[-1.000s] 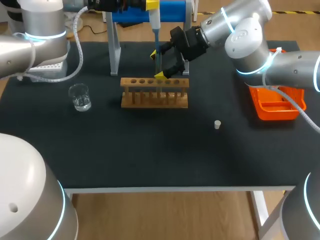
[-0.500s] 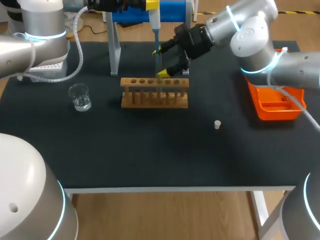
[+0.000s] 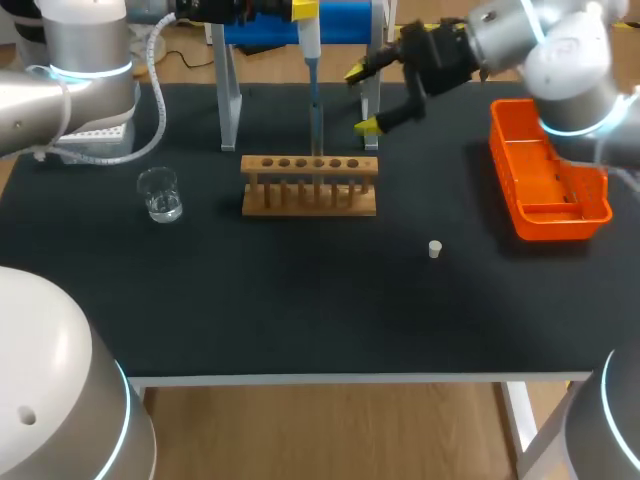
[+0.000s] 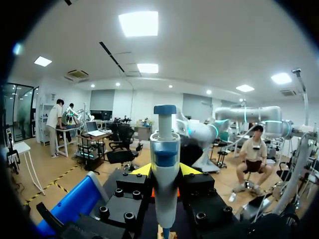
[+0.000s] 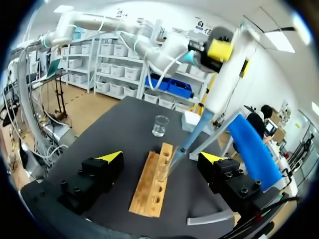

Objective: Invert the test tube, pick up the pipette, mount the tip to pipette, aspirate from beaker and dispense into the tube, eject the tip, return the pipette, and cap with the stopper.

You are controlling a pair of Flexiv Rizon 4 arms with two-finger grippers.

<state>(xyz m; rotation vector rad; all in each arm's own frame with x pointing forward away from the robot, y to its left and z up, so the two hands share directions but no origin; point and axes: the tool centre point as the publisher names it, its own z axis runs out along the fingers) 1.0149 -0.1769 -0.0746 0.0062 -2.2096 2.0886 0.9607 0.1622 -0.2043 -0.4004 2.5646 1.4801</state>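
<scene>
In the wooden rack point(image 3: 310, 186) stands a clear test tube point(image 3: 318, 172), and the pipette's blue tip point(image 3: 315, 105) reaches down into its mouth. My left gripper point(image 3: 304, 11), high over the rack at the far side, is shut on the white pipette point(image 3: 311, 45); its wrist view shows the pipette point(image 4: 165, 164) clamped in my left gripper point(image 4: 165, 171). My right gripper point(image 3: 363, 99) hangs open and empty, right of the pipette and behind the rack. Seen from its wrist, my right gripper point(image 5: 162, 157) faces the rack point(image 5: 151, 186), with the pipette tip point(image 5: 192, 133) in the tube point(image 5: 166, 169). A small white stopper point(image 3: 435, 249) lies on the mat.
A glass beaker point(image 3: 160, 194) with some water stands left of the rack, and also shows as the beaker point(image 5: 160, 125) beyond it. An orange bin point(image 3: 548, 185) sits at the right. A white tip box point(image 3: 95, 137) is at the far left. The grey and blue pipette stand point(image 3: 229, 95) rises behind the rack.
My right gripper has drawn back from the rack, rising and moving right toward the far side, still open. The left arm and the pipette have stayed put.
</scene>
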